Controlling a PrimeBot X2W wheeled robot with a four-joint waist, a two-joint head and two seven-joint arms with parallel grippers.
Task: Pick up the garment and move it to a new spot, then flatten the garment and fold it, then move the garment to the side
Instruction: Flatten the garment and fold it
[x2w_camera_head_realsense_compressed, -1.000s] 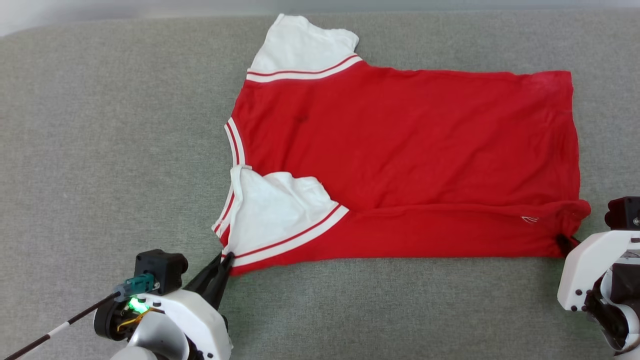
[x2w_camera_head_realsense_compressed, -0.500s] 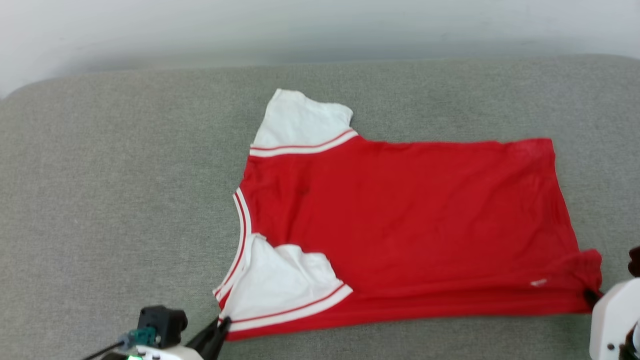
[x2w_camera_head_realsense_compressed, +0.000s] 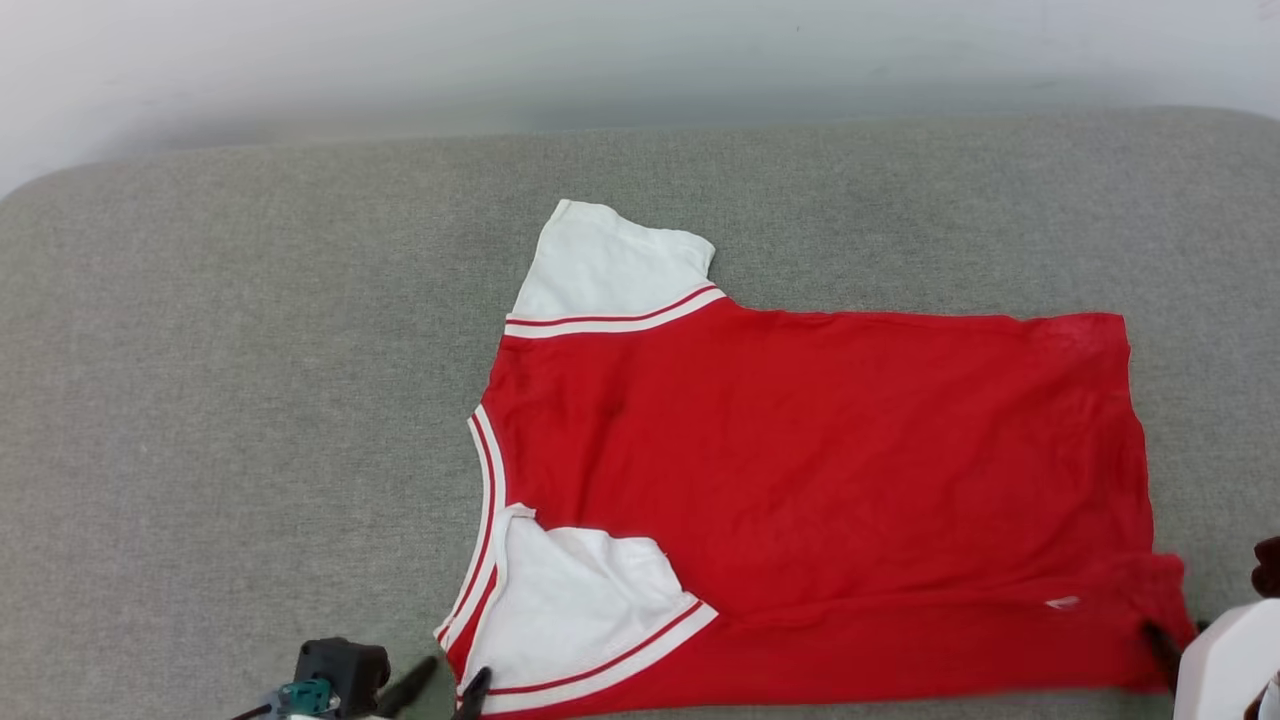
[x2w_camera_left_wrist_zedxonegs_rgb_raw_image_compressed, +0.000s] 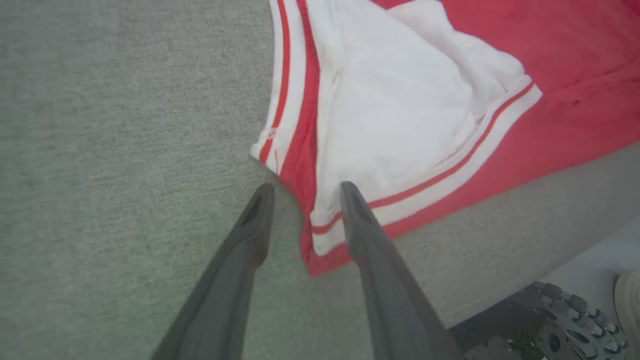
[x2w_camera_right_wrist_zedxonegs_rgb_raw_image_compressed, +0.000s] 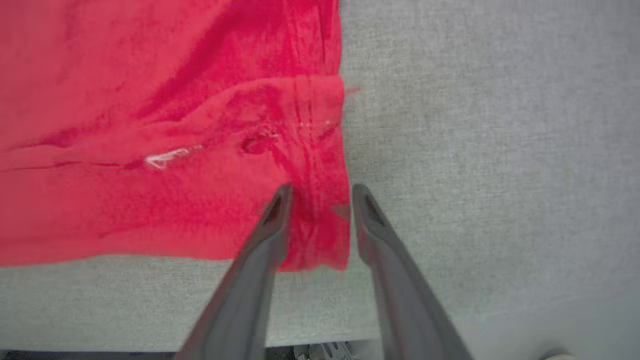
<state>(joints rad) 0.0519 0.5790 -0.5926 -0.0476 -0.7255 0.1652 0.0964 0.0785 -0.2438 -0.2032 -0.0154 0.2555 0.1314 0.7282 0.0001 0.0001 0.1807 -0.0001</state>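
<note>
The garment (x2w_camera_head_realsense_compressed: 820, 460) lies spread on the grey cushion, plain red side up, neck to the left and hem to the right. One white sleeve points to the back and the near white sleeve (x2w_camera_left_wrist_zedxonegs_rgb_raw_image_compressed: 400, 110) is folded onto the red body. My left gripper (x2w_camera_head_realsense_compressed: 455, 677) stands open at the near shoulder corner; in the left wrist view that corner lies between the spread fingers of the left gripper (x2w_camera_left_wrist_zedxonegs_rgb_raw_image_compressed: 306, 192). My right gripper (x2w_camera_head_realsense_compressed: 1175, 640) stands open over the near hem corner (x2w_camera_right_wrist_zedxonegs_rgb_raw_image_compressed: 320, 235), and the right gripper (x2w_camera_right_wrist_zedxonegs_rgb_raw_image_compressed: 322, 192) has one finger on either side of the hem.
The grey cushioned surface (x2w_camera_head_realsense_compressed: 250, 400) stretches wide to the left of the shirt and behind it. A pale wall (x2w_camera_head_realsense_compressed: 600, 60) runs along the back. The cushion's front edge (x2w_camera_left_wrist_zedxonegs_rgb_raw_image_compressed: 500, 285) is close below the shirt, with part of the robot's base (x2w_camera_left_wrist_zedxonegs_rgb_raw_image_compressed: 565, 320) past it.
The head camera has tilted, so the whole picture has shifted down. My left gripper's fingers, pinched on the shoulder corner before, now stand apart and the corner lies on the cushion.
</note>
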